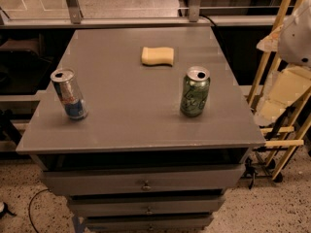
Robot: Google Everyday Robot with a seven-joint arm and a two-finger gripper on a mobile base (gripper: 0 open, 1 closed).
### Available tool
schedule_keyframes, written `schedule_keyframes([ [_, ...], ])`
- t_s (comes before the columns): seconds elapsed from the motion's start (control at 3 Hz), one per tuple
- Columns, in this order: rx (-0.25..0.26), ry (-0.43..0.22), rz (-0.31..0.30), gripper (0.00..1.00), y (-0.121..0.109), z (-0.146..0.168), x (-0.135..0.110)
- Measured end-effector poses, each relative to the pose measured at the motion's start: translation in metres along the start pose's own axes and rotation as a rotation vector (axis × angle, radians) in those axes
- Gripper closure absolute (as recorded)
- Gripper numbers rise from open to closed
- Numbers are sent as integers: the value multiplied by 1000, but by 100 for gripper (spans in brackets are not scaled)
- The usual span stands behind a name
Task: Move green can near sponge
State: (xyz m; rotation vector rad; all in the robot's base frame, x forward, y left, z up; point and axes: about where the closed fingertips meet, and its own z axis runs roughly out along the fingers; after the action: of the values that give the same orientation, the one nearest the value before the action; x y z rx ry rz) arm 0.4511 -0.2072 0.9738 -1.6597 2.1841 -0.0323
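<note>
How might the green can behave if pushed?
The green can stands upright and tall, so a high push may tip it. Its open-looking top suggests it's light. Round, it would roll if toppled. Gripper partly in view.

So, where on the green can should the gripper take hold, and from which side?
Probably mid-body on the green can, coming in level from the front edge of the table. The can stands upright, round and straight-sided, with nothing touching it; the sponge lies farther back, the blue can far left. The gripper is partly in view.

Upright green can (195,92), apart from sponge (158,56)
</note>
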Motion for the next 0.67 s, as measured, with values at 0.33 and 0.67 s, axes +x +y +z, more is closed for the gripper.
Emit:
schedule_keyframes([
  [0.33,-17,-123,39,0,-20,31,-16],
  [0.67,-32,-249,93,0,-42,58,-31],
])
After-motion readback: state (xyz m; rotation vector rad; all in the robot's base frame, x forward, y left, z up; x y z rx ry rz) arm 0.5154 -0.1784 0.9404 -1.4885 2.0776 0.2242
